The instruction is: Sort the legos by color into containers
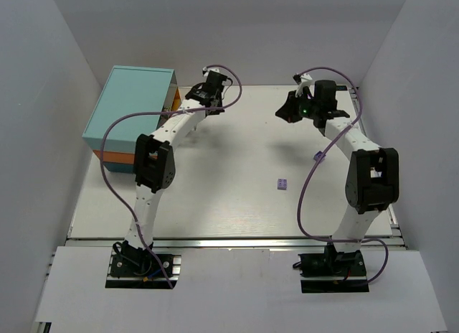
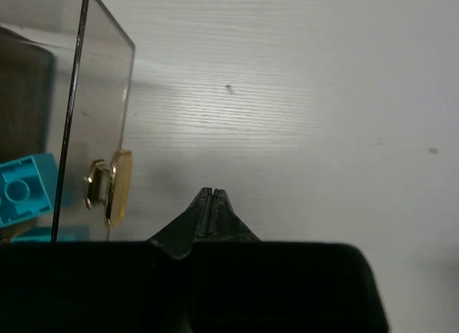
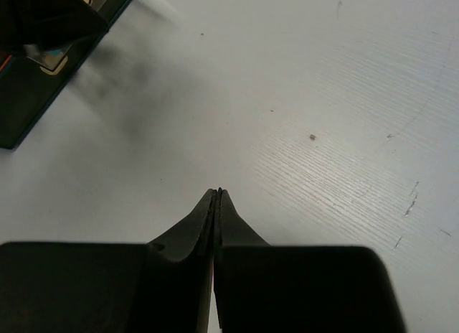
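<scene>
The left gripper [image 2: 210, 198], tips together, sits beside a clear drawer [image 2: 100, 89] holding a cyan lego [image 2: 25, 189]; the right gripper [image 3: 217, 198] is closed too. A purple lego [image 1: 282, 183] lies on the table [image 1: 229, 153].

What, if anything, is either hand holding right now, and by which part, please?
Nothing: the left hand and the right hand are both shut with fingers pressed together. A purple lego lies loose on the table.
</scene>
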You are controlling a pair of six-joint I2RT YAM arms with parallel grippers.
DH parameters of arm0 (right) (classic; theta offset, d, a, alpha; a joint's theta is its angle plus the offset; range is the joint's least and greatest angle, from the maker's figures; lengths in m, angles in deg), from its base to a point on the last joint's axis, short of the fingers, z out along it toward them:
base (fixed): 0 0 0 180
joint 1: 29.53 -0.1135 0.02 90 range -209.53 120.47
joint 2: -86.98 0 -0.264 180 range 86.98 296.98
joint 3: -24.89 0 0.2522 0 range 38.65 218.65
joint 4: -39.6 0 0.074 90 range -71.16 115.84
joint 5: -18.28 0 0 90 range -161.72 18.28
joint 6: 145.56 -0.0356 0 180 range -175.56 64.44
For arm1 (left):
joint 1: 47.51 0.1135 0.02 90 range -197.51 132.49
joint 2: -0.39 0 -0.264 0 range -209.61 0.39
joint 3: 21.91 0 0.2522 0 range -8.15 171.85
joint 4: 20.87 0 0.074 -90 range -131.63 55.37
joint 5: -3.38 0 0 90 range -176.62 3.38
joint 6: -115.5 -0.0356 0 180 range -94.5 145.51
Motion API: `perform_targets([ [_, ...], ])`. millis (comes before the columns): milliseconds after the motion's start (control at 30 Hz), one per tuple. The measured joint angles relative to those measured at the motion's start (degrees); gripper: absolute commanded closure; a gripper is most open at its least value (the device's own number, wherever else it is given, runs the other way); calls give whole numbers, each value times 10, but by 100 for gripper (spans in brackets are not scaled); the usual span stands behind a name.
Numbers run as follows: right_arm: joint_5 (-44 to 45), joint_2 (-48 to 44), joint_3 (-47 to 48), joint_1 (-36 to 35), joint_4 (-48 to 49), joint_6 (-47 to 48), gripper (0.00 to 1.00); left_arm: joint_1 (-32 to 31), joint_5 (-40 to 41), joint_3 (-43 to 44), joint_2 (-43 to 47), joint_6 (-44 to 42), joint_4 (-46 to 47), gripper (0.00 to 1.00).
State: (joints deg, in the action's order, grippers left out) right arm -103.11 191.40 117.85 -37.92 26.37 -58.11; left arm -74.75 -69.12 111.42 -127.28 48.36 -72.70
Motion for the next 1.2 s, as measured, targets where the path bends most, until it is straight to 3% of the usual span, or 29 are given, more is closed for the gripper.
perform_targets([
  [67, -8, -10, -4, 1, -6, 0, 100, 0, 46, 49, -49, -14, -26, 92],
  [200, -21, -22, -4, 14, -5, -1, 100, 2, 111, 47, -70, -43, -64, 75],
  [233, -23, -23, -4, 17, -5, -1, 100, 4, 122, 46, -69, -49, -70, 68],
  [267, -26, -23, -4, 20, -5, -1, 100, 5, 134, 46, -68, -51, -72, 50],
  [300, -29, -23, -4, 23, -6, -1, 100, 6, 140, 46, -68, -56, -74, 42],
  [367, -35, -23, -4, 27, -7, -1, 100, 6, 160, 45, -67, -62, -77, 29],
  [467, -40, -23, -4, 30, -9, -1, 100, 10, 184, 44, -67, -71, -82, 20],
  [700, -50, -23, -6, 30, -25, -1, 100, 20, 211, 31, -66, -77, -92, 10],
  [1200, -53, -23, -13, 32, -39, 7, 100, 35, 238, 0, -41, -75, -99, 9],
])
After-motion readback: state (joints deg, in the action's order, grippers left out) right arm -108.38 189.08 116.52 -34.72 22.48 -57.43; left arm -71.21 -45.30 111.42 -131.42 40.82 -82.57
